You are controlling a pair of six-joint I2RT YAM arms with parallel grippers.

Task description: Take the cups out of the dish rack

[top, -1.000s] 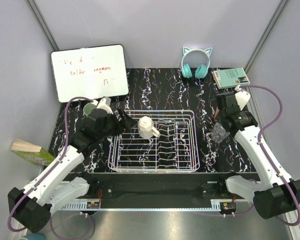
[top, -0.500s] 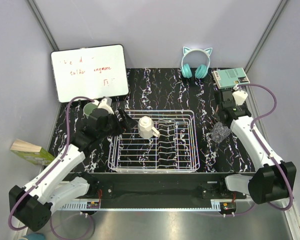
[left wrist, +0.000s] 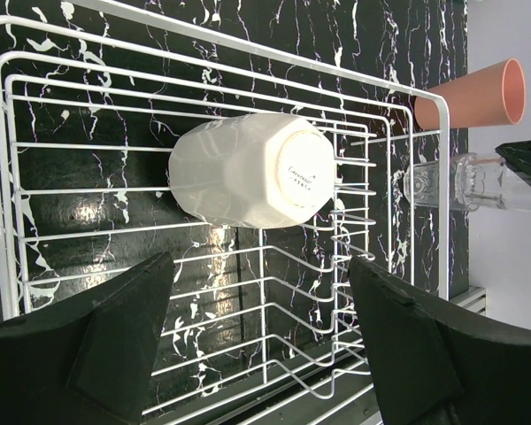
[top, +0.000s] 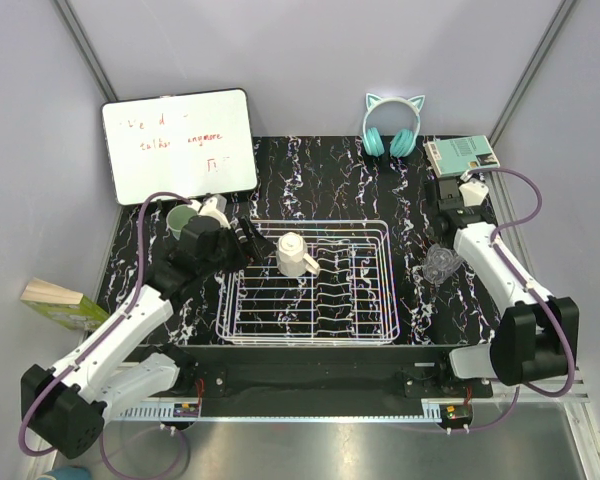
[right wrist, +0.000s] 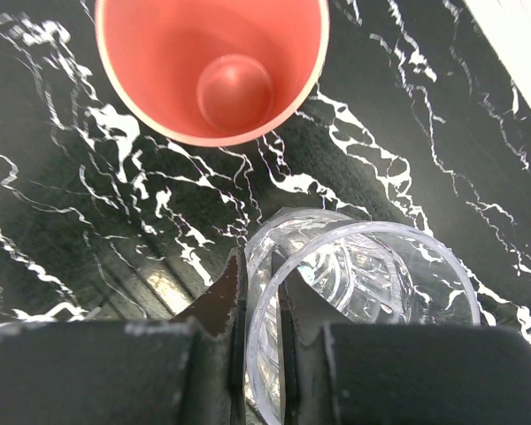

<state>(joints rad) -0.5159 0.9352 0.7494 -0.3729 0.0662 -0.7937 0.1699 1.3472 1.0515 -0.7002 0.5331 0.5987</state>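
Folding back at the right edge of the counter, the right gripper stays pinched on the clear glass beside the pink tumbler, so only the cream mug remains in the dish rack, facing the wide-open, empty left gripper.

Your left arm and right arm have white shells, black joints and black bases. A purple cable loops along each. The left end effector and right end effector are matte black.
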